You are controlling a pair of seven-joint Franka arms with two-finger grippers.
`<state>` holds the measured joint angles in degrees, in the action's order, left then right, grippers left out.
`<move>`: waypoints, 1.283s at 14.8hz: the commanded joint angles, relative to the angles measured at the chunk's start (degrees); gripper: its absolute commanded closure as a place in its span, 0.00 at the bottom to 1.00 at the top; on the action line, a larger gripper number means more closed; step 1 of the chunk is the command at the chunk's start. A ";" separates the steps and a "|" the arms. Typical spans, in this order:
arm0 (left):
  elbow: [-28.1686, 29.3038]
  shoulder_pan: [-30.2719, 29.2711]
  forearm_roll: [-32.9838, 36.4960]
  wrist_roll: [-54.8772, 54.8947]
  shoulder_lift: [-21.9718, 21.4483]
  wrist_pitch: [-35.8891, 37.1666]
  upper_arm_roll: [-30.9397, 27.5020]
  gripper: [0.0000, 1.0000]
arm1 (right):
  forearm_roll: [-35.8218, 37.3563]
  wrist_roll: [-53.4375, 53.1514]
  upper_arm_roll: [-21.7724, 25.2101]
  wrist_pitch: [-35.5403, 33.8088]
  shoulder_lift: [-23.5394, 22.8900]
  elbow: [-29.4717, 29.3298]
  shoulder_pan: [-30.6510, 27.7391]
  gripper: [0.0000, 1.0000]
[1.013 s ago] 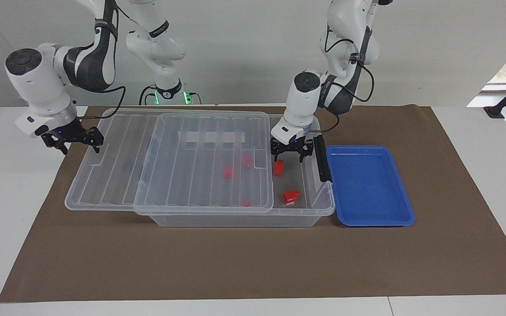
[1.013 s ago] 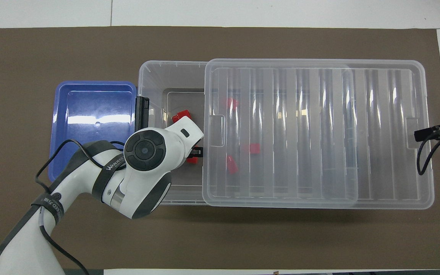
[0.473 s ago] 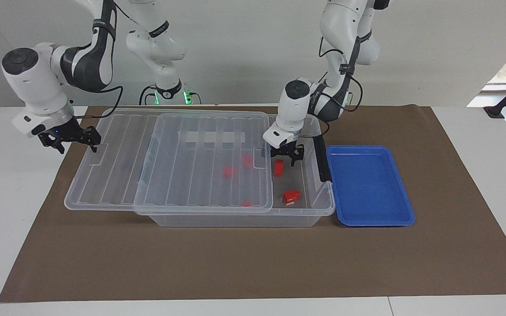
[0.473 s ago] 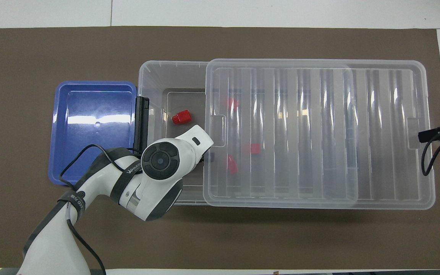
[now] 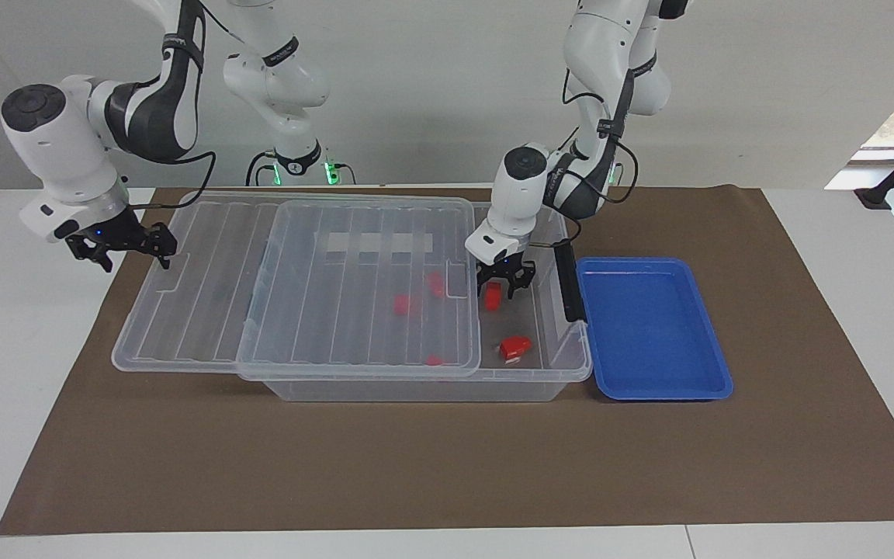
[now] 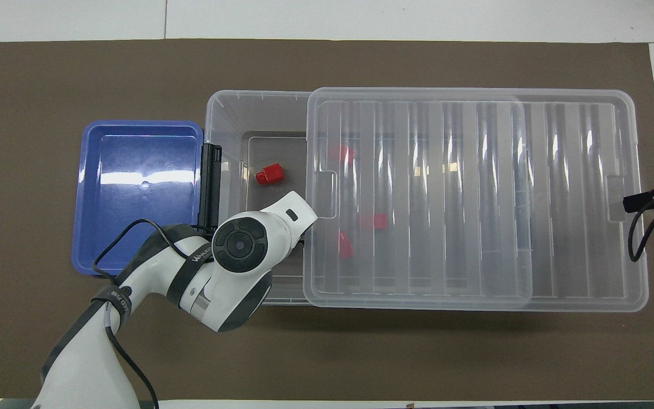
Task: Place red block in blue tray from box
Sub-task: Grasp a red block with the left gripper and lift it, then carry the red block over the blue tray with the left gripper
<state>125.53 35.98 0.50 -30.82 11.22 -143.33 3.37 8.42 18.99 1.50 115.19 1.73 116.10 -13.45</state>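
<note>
L gripper (image 5: 500, 289) is down inside the box (image 5: 416, 384), at the uncovered end next to the blue tray (image 5: 653, 330). Its fingers (image 5: 483, 286) straddle the red block (image 5: 493, 295), still well open and just starting to close; they're not clenched on it yet. The block sits on the box floor, nearer the robots than the other red piece (image 5: 514, 347), which shows a white patch and isn't the target. From overhead the L wrist hides the block altogether.

The box lid (image 5: 299, 279) is slid toward the R arm's end of the box, covering most of it; more red blocks (image 5: 403, 303) lie under it. R gripper (image 5: 127, 243) waits at that end of the lid, fingers look spread, touching nothing as far as I can see.

Step in hand, I'd say: the grasp. Next move needs a firm pinch, then a straight lift clear of the box wall and the dark latch handle (image 5: 566, 279) before swinging over to the tray, which has nothing in it. Lid edge is close beside the fingers, so snagging it is a risk.
</note>
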 commanded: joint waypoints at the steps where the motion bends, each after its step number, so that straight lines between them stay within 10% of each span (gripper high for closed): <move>1: 0.51 1.63 -0.24 -2.22 0.12 -0.46 -1.00 1.00 | 0.99 2.37 -0.35 0.56 -0.41 -0.52 -1.58 0.00; 19: -8.54 -10.48 -0.15 -1.73 -19.40 27.85 -1.53 1.00 | 0.64 1.07 -0.97 -5.22 -1.03 -6.22 -0.09 0.00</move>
<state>116.48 28.53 0.50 -35.58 -7.16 -116.92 1.67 8.51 21.71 1.19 113.54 1.58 113.70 -14.69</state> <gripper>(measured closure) 0.656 0.000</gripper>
